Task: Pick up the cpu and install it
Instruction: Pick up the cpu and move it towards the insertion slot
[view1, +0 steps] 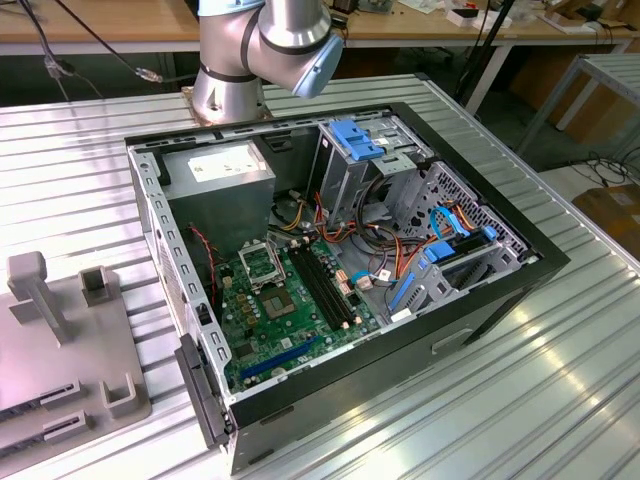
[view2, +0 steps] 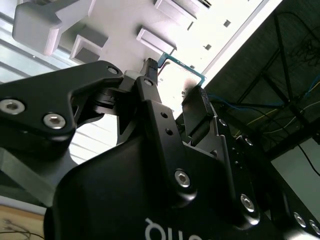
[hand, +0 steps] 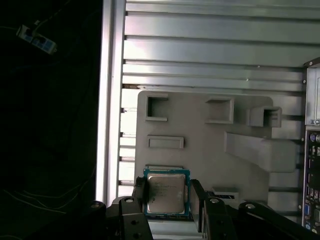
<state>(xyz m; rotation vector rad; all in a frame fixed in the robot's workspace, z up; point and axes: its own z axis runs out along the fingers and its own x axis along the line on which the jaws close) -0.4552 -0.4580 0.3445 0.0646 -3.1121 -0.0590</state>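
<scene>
The cpu (hand: 166, 195), a small square chip with a silver-grey face and a green rim, sits between the two black fingers of my gripper (hand: 168, 187) in the first wrist view. Both fingers press against its opposite edges. It hangs over the edge of the grey fixture plate (hand: 200, 145). In the second wrist view the gripper (view2: 175, 80) shows from behind, with the cpu's green edge (view2: 182, 66) spanning its fingertips. On the green motherboard in the exterior view lies the metal-framed socket (view1: 262, 266) with a dark centre.
The open computer case (view1: 340, 260) lies on the slatted metal table (view1: 560, 380). Inside are a grey power-supply box (view1: 225, 170), long black memory slots (view1: 325, 285), cable bundles and blue drive brackets (view1: 355, 138). The fixture plate (view1: 60, 340) with raised holders is at the exterior view's left. The arm's base (view1: 230, 85) stands behind the case.
</scene>
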